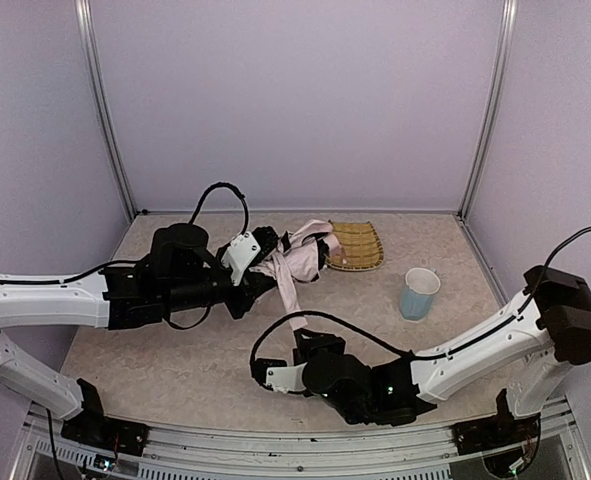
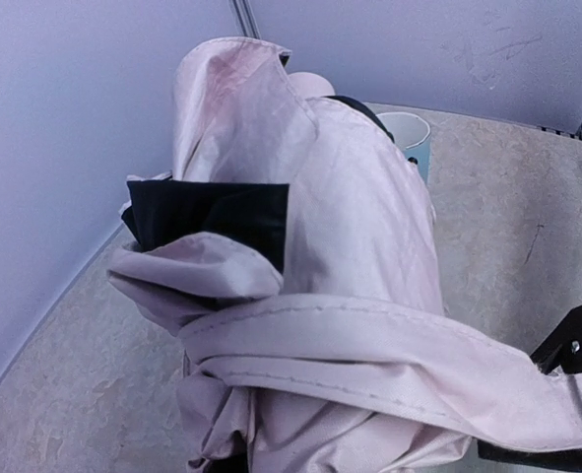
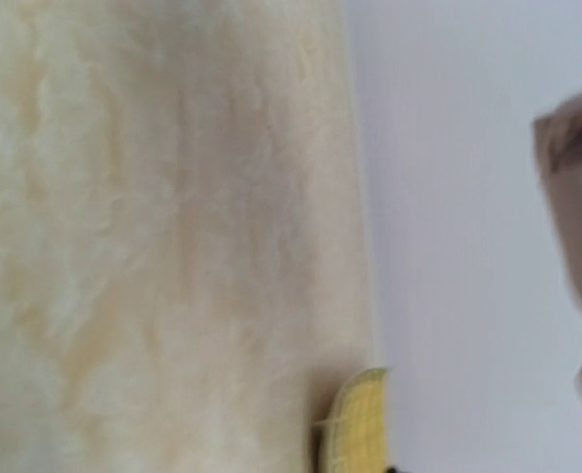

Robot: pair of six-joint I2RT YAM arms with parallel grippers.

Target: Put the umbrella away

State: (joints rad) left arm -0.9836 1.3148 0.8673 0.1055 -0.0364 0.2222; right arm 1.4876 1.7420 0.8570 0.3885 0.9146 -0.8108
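Pale lilac walls [image 1: 295, 100] with aluminium corner posts [image 1: 105, 120] enclose a mottled beige table [image 1: 175, 350]. At back centre, the left gripper [image 1: 260, 262] is clamped on the bunched folding umbrella [image 1: 297, 258] of shiny pale-pink fabric with black lining. The fabric reaches the left rim of a woven yellow tray [image 1: 356, 245], and a narrow pink strip trails toward the near edge. The right gripper [image 1: 267, 372] hovers low near the front; I cannot tell how its jaws stand. A light-blue cup [image 1: 419, 293] stands right of the tray.

Soft even light, faint shadows; top and left-wrist views sharp, right-wrist view heavily blurred.
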